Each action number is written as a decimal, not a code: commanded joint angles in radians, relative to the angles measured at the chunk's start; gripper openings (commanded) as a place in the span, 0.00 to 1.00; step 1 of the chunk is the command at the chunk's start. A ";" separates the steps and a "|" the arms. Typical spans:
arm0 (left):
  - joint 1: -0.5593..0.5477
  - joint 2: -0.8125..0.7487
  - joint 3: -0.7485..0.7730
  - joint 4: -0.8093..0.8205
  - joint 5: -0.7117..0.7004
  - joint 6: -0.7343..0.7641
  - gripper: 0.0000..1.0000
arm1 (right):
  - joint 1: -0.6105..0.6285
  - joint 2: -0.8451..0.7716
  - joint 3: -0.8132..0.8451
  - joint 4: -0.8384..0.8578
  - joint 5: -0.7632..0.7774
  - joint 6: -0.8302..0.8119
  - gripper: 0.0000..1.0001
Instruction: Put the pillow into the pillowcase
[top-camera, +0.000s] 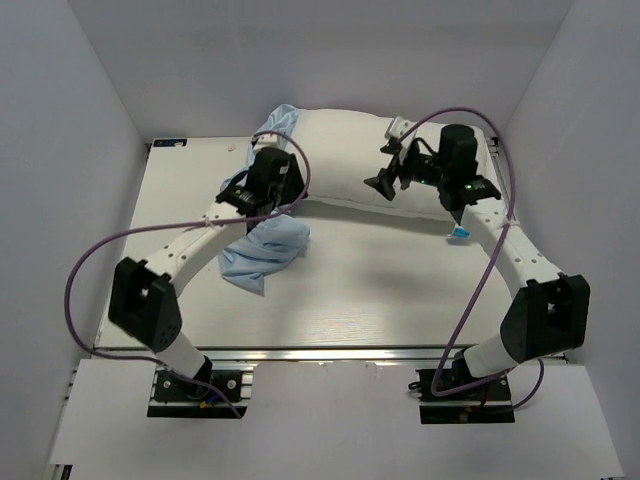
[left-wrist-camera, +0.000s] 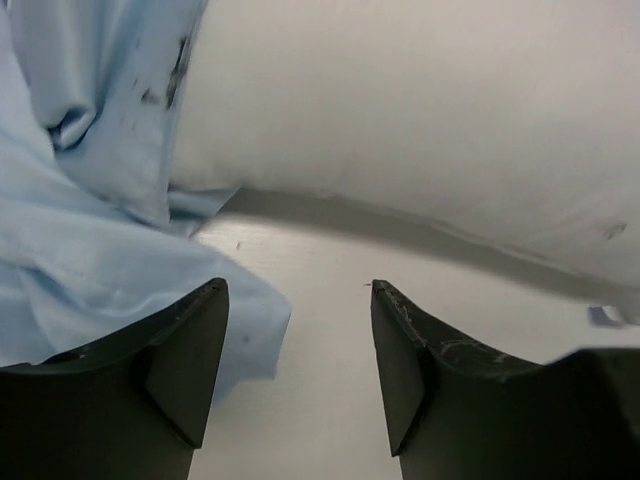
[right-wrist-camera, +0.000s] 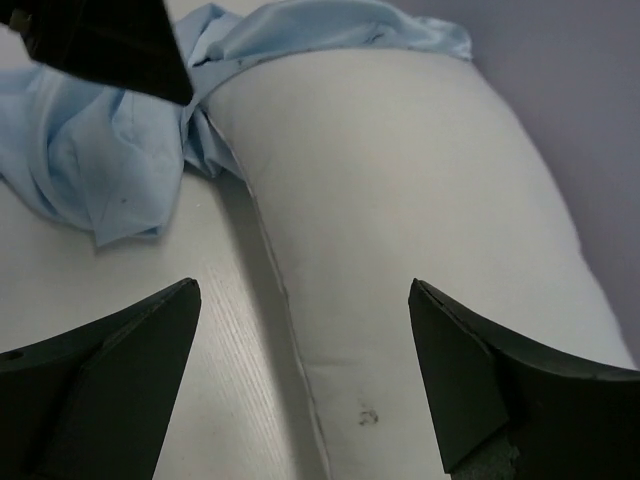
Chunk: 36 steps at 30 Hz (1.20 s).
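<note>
The plump white pillow (top-camera: 350, 160) lies across the back of the table. Its left end sits in the light-blue pillowcase (top-camera: 265, 250), whose loose cloth is heaped on the table in front. My left gripper (top-camera: 283, 192) is open at the pillow's front left, by the cloth. In the left wrist view the gripper (left-wrist-camera: 298, 285) has bare table between its fingers, the pillowcase (left-wrist-camera: 90, 200) to the left and the pillow (left-wrist-camera: 420, 120) ahead. My right gripper (top-camera: 387, 168) hangs open over the pillow's front seam. The right wrist view shows the gripper (right-wrist-camera: 304, 285) straddling the pillow's edge, with the pillowcase (right-wrist-camera: 100, 170) beyond.
A small blue-and-white tag (top-camera: 460, 232) lies on the table (top-camera: 380, 290) near the pillow's right front corner. White walls close in the left, right and back sides. Purple cables loop above both arms. The left gripper's body (right-wrist-camera: 100, 40) shows in the right wrist view.
</note>
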<state>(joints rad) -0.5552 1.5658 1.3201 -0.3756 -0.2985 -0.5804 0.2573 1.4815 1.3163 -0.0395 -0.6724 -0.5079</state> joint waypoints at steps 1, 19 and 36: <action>0.011 0.074 0.152 -0.060 0.007 0.013 0.68 | 0.025 0.022 -0.065 0.159 0.134 -0.032 0.90; 0.172 0.382 0.503 -0.193 -0.051 0.125 0.68 | 0.048 0.258 0.152 0.148 0.240 0.003 0.89; 0.204 0.507 0.600 -0.184 0.013 0.175 0.35 | 0.134 0.404 0.230 0.147 0.442 -0.109 0.89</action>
<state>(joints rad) -0.3607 2.1098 1.8915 -0.5659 -0.3138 -0.4232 0.3664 1.8416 1.4956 0.0669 -0.3351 -0.5602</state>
